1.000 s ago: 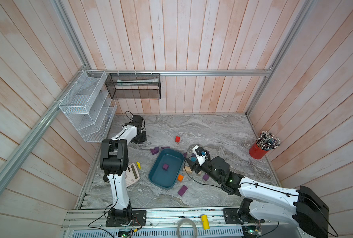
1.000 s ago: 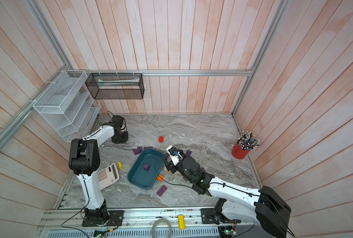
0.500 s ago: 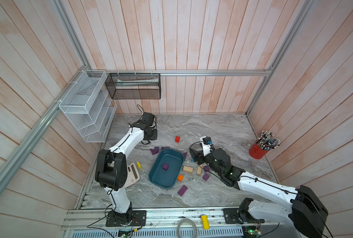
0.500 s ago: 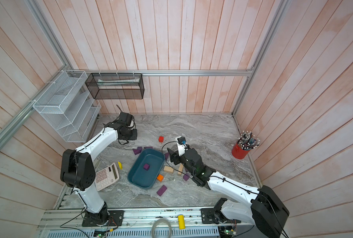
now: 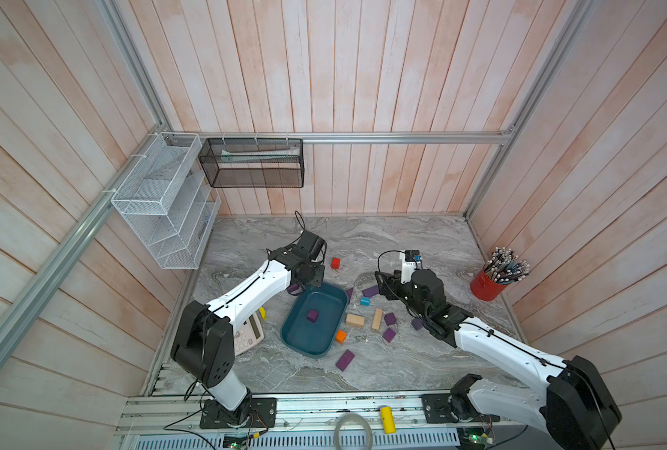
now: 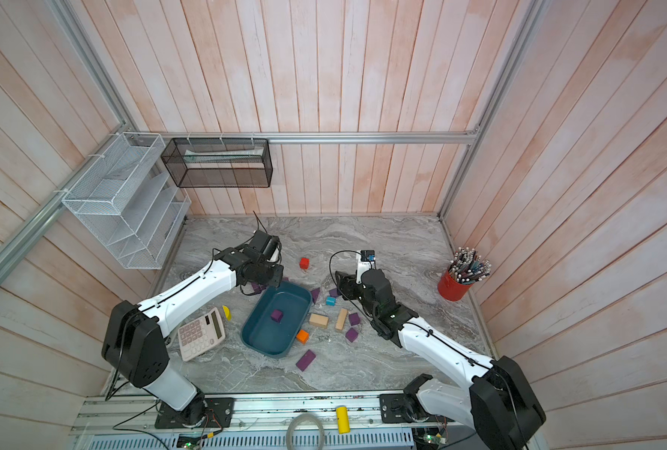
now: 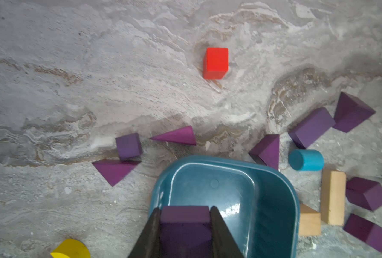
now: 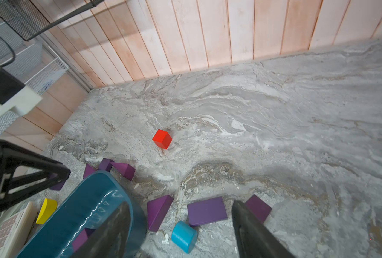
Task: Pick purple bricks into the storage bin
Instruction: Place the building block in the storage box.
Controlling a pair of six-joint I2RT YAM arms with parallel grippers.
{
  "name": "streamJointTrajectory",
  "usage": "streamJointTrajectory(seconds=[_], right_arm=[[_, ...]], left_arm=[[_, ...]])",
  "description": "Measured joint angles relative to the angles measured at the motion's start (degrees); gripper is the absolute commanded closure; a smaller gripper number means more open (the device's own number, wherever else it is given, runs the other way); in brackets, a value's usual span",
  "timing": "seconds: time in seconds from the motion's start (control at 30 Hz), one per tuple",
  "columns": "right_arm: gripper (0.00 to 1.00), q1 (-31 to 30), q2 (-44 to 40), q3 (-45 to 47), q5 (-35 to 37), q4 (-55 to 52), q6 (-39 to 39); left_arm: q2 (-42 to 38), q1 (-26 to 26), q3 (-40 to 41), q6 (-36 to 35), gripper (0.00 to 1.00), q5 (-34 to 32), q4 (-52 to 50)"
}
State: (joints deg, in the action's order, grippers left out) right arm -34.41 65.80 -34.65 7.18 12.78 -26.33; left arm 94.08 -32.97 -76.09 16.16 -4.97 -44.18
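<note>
The left jaws are clenched on a purple brick [image 7: 185, 217], held just above the 12 o'clock rim of the storage bin [image 5: 326, 304]. The right jaws stand released and empty above the tabletop [image 5: 402, 241] at the bin's 2 o'clock; the right wrist view shows a purple oblong [image 8: 206, 211] and a blue cylinder [image 8: 184, 236] lying between them. One purple cube [image 5: 312, 315] sits inside the bin. Two more purple cubes [image 5: 389, 318] lie at its 3 o'clock, a purple block [image 5: 344, 359] at 5 o'clock, and purple wedges [image 7: 114, 170] near 11 o'clock.
</note>
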Motion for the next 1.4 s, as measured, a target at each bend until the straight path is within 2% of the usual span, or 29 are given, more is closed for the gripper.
streamJointTrajectory(seconds=[0.27,0.47,1.4], right_arm=[[0.26,2.6,-0.7,0.0,-2.3,-2.5,-2.7],[0.26,3.0,-1.2,0.0,-2.6,-3.8,-3.3],[0.27,3.5,-4.0,2.4,-2.6,-4.2,-4.0]], left_arm=[[0.0,-6.3,3.5,3.0,0.77,0.0,0.2],[1.2,-8.5,6.0,5.1,0.77,0.0,1.5],[9.7,-10.3,12.2,9.6,0.76,0.7,11.2]])
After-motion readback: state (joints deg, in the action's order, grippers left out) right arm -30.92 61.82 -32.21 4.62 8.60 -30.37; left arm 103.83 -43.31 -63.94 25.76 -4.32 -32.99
